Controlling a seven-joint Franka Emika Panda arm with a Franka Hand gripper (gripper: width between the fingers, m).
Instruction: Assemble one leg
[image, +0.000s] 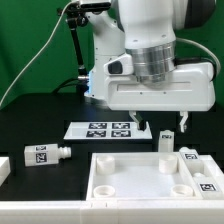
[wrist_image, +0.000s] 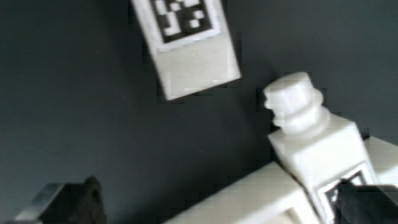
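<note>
A white leg (image: 167, 140) with a square tag lies flat at the far edge of the big white panel (image: 130, 182). My gripper (image: 162, 122) hangs just above it, open and empty, with one finger on each side of it. In the wrist view another leg (wrist_image: 302, 112) shows its threaded end, next to the panel's corner (wrist_image: 294, 195). The gripper (wrist_image: 217, 205) holds nothing, and its dark fingertips (wrist_image: 71, 205) show at the frame's edge. Another leg (image: 45, 155) lies on the black table at the exterior view's left.
The marker board (image: 108, 129) lies behind the panel. Two more legs (image: 197, 158) lie at the exterior view's right, beside the panel. A white part (image: 4, 168) pokes in at the left edge.
</note>
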